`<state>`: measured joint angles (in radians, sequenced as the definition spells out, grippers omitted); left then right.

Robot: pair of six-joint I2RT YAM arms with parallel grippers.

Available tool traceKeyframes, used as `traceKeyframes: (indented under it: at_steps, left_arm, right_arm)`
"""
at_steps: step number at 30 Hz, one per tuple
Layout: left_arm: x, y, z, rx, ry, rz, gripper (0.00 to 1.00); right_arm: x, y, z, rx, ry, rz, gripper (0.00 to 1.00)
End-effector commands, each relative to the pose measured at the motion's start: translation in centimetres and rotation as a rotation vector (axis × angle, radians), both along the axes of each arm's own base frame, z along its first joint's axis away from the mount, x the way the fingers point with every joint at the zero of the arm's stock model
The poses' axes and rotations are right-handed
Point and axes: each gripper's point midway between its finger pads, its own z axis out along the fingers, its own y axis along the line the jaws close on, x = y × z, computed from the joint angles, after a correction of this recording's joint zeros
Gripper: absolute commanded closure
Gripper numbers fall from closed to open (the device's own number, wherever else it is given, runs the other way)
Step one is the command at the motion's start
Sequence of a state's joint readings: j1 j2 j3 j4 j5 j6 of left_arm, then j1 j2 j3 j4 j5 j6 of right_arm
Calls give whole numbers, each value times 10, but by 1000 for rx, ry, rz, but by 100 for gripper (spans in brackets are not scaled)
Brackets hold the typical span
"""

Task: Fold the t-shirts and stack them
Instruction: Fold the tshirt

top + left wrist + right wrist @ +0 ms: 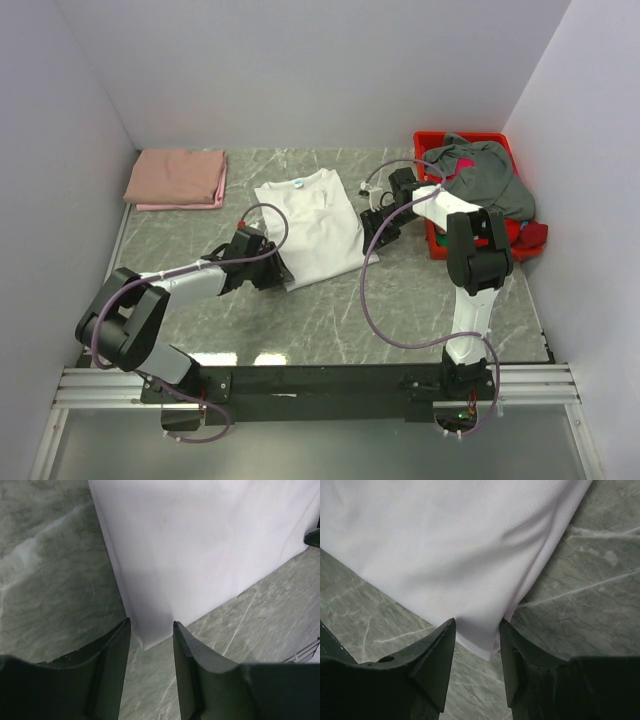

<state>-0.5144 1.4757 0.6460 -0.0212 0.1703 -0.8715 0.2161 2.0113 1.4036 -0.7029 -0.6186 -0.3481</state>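
On the grey marbled bench (400,310), the biggest thing is the white t-shirt (315,225), which lies flat near the middle. Its long axis runs from the collar at the far side to the hem at the near side, a little slanted. A salmon-pink t-shirt (177,178) rests folded at the far left corner, well apart from it. A grey t-shirt (485,175) is heaped in the red bin (470,137) at the far right. Each arm is at its own end of the hem. The left claw (151,630) stands at the near left corner, and its two fingers are half open with the tip of the cloth in the gap between them. The right claw (477,627) stands the same way at the near right corner, half open astride the edge. Neither seems to pinch the cloth yet. The shirt stretches away from both claws toward the far wall, so probably the coming fold must carry the hem along this axis toward the collar. Inside the collar sits a small blue label (300,183). Its writing is too small to read, and no other brand or text is visible.
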Motion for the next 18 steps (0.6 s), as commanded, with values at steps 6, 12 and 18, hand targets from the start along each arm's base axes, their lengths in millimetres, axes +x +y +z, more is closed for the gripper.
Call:
traceKeyframes:
  at_steps: [6,12,18]
  left_arm:
    - [20,-13,19,-35,-75,-31,58]
    - [21,-13,16,-24,-71,-34,62]
    - [20,-14,14,-29,-67,-44,73]
  right_arm:
    - [-2,3,7,19,3,4,53]
    - [-2,3,11,28,1,6,53]
    - [-1,3,14,33,0,1,56]
